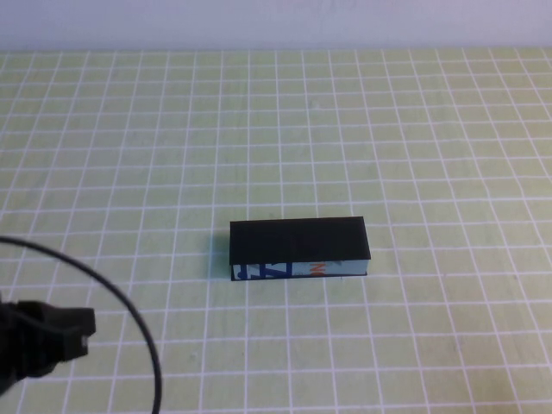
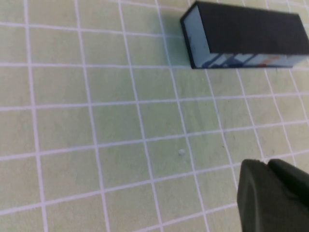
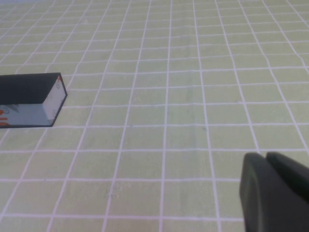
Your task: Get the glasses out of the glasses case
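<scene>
The glasses case (image 1: pixel 297 248) is a matte black box lying lid-down-shut in the middle of the mat, its blue, white and orange strip facing me. It also shows in the left wrist view (image 2: pixel 246 36) and in the right wrist view (image 3: pixel 29 99). The glasses are hidden. My left gripper (image 1: pixel 84 330) hovers at the near left, well short of the case; in its own view (image 2: pixel 265 164) the fingers are shut and empty. My right gripper (image 3: pixel 264 155) is outside the high view, shut and empty, off to the right of the case.
A green mat with a white grid (image 1: pixel 405 138) covers the table. A black cable (image 1: pixel 138 319) arcs over the near left by my left arm. A pale wall (image 1: pixel 276 21) bounds the far edge.
</scene>
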Action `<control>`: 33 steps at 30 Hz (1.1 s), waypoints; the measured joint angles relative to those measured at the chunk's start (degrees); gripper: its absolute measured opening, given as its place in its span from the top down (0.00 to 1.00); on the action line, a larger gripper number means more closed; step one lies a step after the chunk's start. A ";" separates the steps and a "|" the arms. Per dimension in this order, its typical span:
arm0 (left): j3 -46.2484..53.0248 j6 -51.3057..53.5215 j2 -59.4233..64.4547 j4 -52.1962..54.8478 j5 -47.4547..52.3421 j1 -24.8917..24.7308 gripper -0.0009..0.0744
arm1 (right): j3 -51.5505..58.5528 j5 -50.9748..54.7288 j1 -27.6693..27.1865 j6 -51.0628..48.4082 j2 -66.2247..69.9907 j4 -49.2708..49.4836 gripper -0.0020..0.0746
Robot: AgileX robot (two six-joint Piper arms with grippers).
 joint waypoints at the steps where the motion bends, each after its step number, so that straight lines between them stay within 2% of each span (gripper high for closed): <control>1: -2.59 1.73 3.36 0.03 1.92 0.00 0.99 | 0.00 0.00 0.00 0.00 0.00 0.00 1.00; 6: -13.94 9.66 19.22 -0.22 8.19 0.00 0.99 | 0.00 0.00 0.00 0.00 0.00 0.00 1.00; 11: -23.59 19.39 33.31 -6.50 8.52 -0.19 0.99 | 0.00 0.00 0.00 0.00 0.00 0.00 1.00; 14: -28.88 24.18 40.68 -9.48 6.54 -2.39 0.99 | 0.00 0.00 0.00 0.00 0.00 0.00 1.00; 23: -46.23 28.16 60.28 -10.95 5.95 -7.64 0.99 | 0.00 0.00 0.00 0.00 0.00 0.00 1.00; 33: -56.97 30.87 74.19 -11.63 6.19 -9.80 0.99 | 0.00 0.00 0.00 0.00 0.00 0.00 1.00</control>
